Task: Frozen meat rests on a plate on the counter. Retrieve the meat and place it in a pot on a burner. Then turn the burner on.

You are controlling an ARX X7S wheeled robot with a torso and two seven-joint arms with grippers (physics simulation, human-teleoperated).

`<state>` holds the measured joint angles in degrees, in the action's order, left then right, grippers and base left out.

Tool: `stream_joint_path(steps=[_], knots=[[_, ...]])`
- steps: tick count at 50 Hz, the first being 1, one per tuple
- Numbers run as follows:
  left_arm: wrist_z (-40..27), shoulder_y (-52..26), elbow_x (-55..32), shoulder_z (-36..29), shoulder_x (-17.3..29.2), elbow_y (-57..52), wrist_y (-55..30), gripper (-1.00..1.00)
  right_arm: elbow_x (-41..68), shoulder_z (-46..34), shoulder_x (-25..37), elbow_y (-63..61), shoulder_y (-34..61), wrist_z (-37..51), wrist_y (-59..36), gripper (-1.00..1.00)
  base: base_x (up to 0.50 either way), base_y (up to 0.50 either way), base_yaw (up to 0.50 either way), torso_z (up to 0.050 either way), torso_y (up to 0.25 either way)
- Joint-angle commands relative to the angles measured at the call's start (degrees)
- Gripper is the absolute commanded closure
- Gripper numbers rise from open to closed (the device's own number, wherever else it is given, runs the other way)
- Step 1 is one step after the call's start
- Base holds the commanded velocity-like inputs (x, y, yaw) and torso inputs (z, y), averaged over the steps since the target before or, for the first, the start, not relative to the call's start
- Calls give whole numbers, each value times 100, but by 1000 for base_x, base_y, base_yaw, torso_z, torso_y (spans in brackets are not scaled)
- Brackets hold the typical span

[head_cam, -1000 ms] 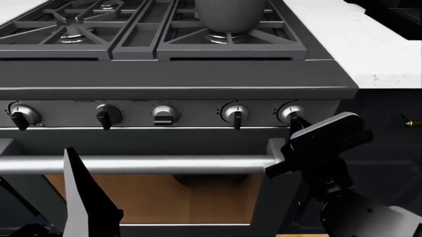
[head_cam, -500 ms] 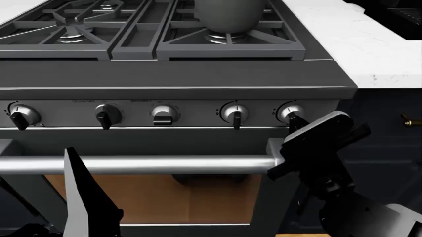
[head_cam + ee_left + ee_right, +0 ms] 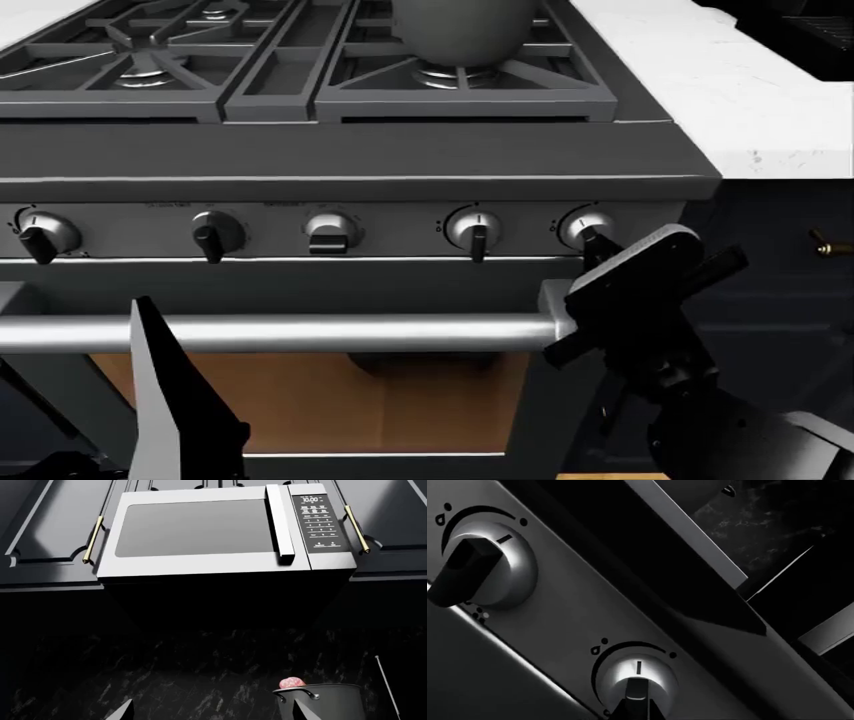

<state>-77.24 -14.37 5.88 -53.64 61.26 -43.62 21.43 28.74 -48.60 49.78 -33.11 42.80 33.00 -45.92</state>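
Meat [image 3: 291,683] already in pot [image 3: 465,28] on the stove's right-hand burner [image 3: 454,74]. Rightmost knob [image 3: 585,229]: small, rigid, smooth, so pinch its bar. Right gripper [image 3: 597,250] at it, left gripper [image 3: 213,711] idle; cannot tell either's jaws.

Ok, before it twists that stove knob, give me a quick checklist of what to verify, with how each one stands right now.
1. Meat in the pot: ok.
2. Pot on a burner: ok.
3. Right claw at the rightmost knob: ok.
4. Knob actually gripped: cannot tell.
5. That knob belongs to the pot's burner: cannot tell.
6. Left claw away from the knobs: ok.
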Motion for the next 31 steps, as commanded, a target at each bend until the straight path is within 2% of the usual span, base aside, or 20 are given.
stream_joint_path(steps=[1, 2, 3, 31], knots=[[19, 28, -9, 38, -7, 2, 8, -100, 872, -189, -107, 49, -121, -320, 239, 100, 0, 0, 0, 0, 0], [20, 31, -8, 41, -7, 2, 9, -100, 883, -183, -105, 44, -121, -320, 238, 100, 0, 0, 0, 0, 0], [22, 34, -8, 43, -9, 5, 11, -100, 907, -180, -101, 36, -124, -332, 233, -100, 0, 0, 0, 0, 0], [91, 91, -27, 115, -54, 34, 40, -100, 1388, 387, 210, -524, -118, 162, 175, -100, 0, 0, 0, 0, 0]])
